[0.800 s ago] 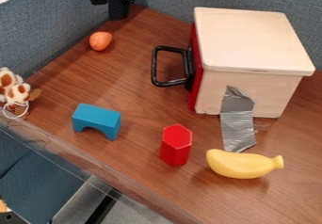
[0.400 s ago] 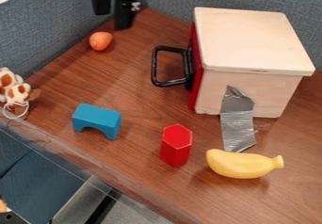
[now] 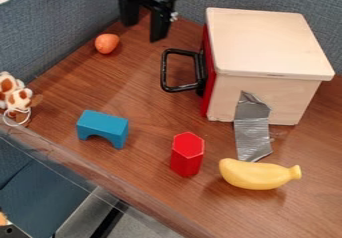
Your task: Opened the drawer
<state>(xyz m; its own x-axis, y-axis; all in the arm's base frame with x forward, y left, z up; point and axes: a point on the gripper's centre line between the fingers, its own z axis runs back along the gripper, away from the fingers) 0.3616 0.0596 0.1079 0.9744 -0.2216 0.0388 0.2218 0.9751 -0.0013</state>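
Observation:
My black gripper point(image 3: 144, 31) hangs at the top of the view, left of the wooden box, with its two fingers apart and nothing between them. The pale box point(image 3: 270, 42) stands at the upper right. Its red drawer front point(image 3: 208, 77) faces left and sits flush against the box, so the drawer is closed. A black handle point(image 3: 164, 71) sticks out from that front, below and slightly right of the gripper, not touching it.
An orange toy point(image 3: 107, 43) lies left of the gripper. Nearer the front are a blue arch block point(image 3: 102, 125), a red hexagonal block point(image 3: 187, 154) and a yellow banana point(image 3: 257, 174). Grey tape point(image 3: 252, 132) runs from box to table. A spotted plush point(image 3: 16, 97) sits at the left edge.
The gripper has moved right and a little down in the view, towards the box and handle. The box, its drawer and the toys have stayed where they were.

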